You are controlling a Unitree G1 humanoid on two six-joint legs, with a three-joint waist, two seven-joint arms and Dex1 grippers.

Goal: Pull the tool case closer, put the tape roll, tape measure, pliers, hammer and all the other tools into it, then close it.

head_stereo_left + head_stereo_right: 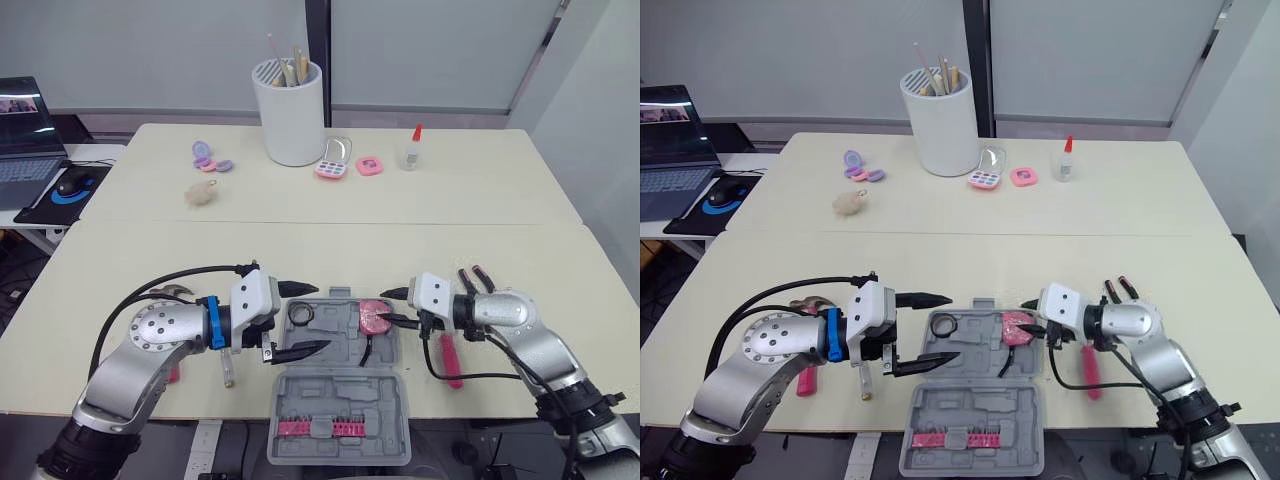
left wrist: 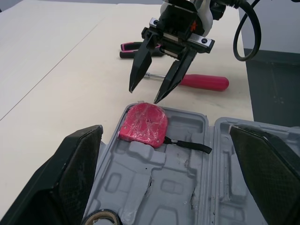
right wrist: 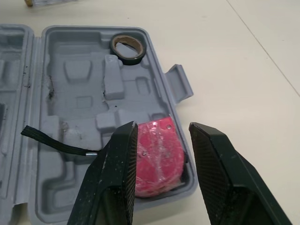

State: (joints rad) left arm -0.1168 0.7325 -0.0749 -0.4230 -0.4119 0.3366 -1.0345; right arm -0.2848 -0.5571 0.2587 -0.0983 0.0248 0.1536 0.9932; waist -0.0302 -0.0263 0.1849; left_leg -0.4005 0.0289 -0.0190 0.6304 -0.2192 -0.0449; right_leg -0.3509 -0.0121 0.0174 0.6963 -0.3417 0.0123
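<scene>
Currently the case (image 1: 335, 388) lies open, tape roll (image 1: 302, 315) and tape measure (image 1: 376, 318) inside. The right gripper (image 1: 395, 307), jaws closing, sits at the tape measure. The left gripper (image 1: 321, 317), jaws open, is at the case's left edge. Just right of the case lies a pink-handled tool (image 1: 451, 362), parallel to its side, nearer the right arm.

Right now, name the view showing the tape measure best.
Left wrist view: the tape measure lies unobstructed in the tool case. Right wrist view: a finger overlaps it. Eye views: right gripper partly covers it.

The tool case (image 3: 75, 110) is matt grey plastic; the tape measure (image 3: 158, 157) glossy.
</scene>
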